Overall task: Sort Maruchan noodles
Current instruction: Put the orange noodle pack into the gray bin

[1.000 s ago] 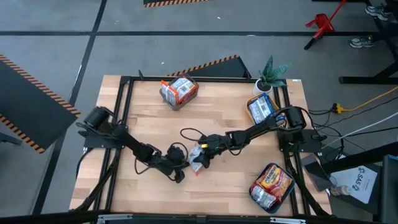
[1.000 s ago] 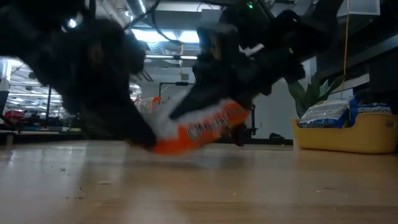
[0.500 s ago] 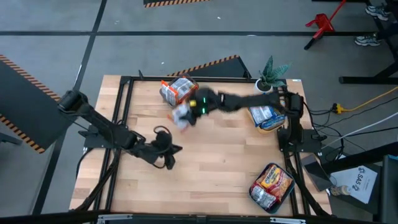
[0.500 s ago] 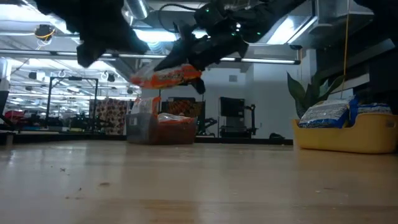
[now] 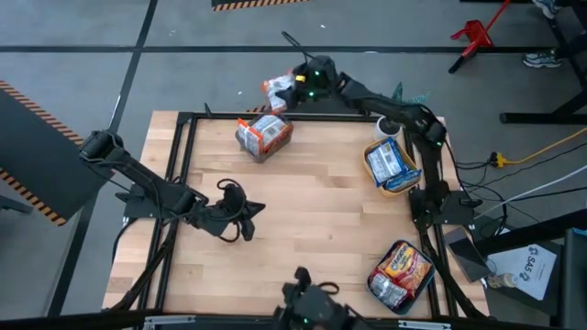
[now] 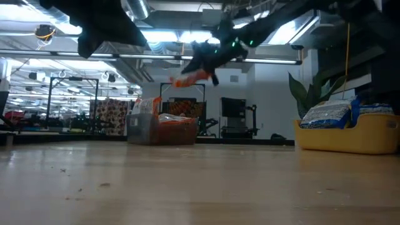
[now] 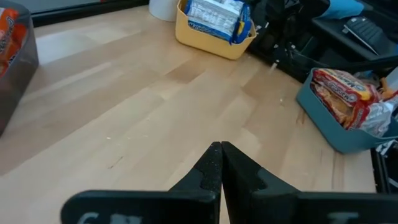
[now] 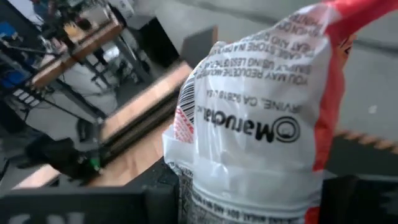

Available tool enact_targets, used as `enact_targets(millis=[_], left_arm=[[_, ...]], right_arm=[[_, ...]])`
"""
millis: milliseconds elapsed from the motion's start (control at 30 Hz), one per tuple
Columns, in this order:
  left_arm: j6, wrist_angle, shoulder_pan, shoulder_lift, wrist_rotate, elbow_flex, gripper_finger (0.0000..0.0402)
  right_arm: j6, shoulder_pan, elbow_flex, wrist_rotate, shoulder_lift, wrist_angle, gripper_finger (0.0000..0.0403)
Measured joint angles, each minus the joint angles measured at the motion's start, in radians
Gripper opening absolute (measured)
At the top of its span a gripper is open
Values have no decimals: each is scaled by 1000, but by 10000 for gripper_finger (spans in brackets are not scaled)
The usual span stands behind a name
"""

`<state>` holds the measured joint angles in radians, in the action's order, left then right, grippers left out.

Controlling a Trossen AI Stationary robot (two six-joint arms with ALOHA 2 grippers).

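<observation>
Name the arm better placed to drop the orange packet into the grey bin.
Right. The right hand already grips the orange packet, raised just past the table's far edge, close to the grey bin. The left hand is shut, empty, raised well above mid-table.

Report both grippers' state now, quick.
Left gripper: jaws shut, holding nothing, above the wooden table.
Right gripper: shut on a red-orange Maruchan packet, beyond the table's far edge.
</observation>
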<state>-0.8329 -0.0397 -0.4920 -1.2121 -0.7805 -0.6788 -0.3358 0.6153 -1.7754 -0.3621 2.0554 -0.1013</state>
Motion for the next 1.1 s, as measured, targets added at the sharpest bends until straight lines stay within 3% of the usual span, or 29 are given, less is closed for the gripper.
enact_targets(millis=[200,600,1100], left_arm=[[-12,-1,11,0,11,-1,0],[-25,-7,16,0,16,-1,0],[-29,-13,16,1,15,-1,0]], right_arm=[[-41,-3,-78,-95,132,-20,125],[-85,-29,-87,-180,224,-15,126],[-79,-86,-86,-152,276,18,127]])
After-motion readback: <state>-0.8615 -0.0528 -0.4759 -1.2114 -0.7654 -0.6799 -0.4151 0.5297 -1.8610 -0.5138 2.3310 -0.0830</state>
